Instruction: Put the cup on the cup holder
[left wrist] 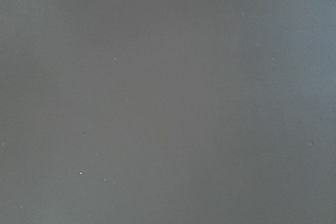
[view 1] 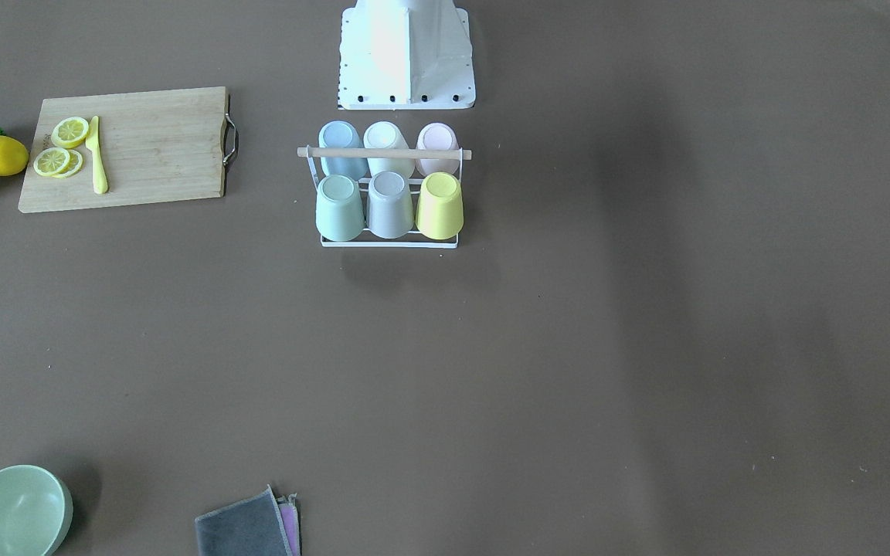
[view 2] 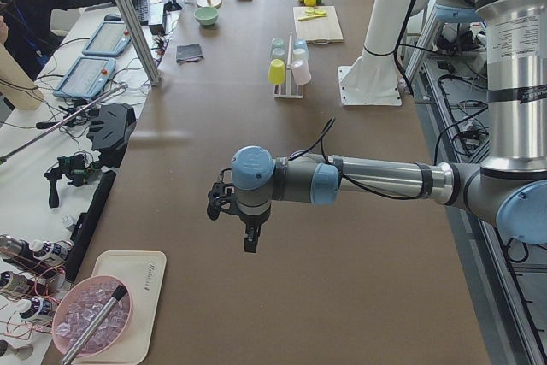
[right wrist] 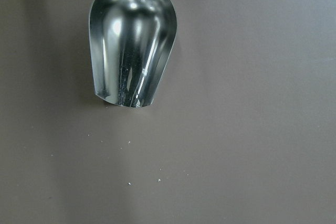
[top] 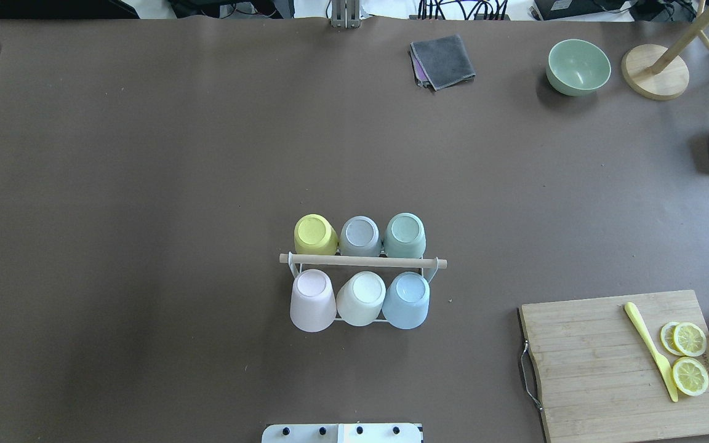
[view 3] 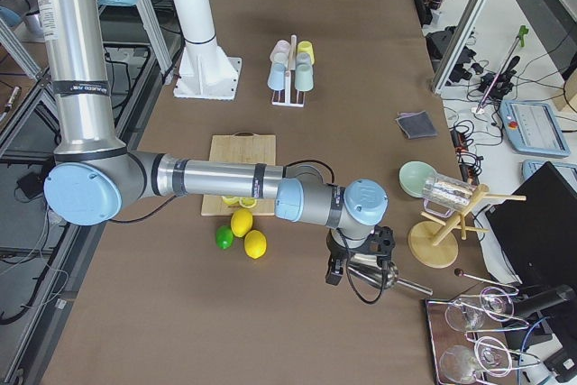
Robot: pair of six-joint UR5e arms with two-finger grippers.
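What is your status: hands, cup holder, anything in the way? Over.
Left hand and right hand parked wide, both empty, open or closed unreadable. Cup holder carries six upturned cups. Metal scoop under right hand.

No text readable — faint stamp on cutting board, script on tray, both illegible

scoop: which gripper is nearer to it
Right. The right gripper hangs just above the scoop; the left gripper is far off, over the table's opposite end.
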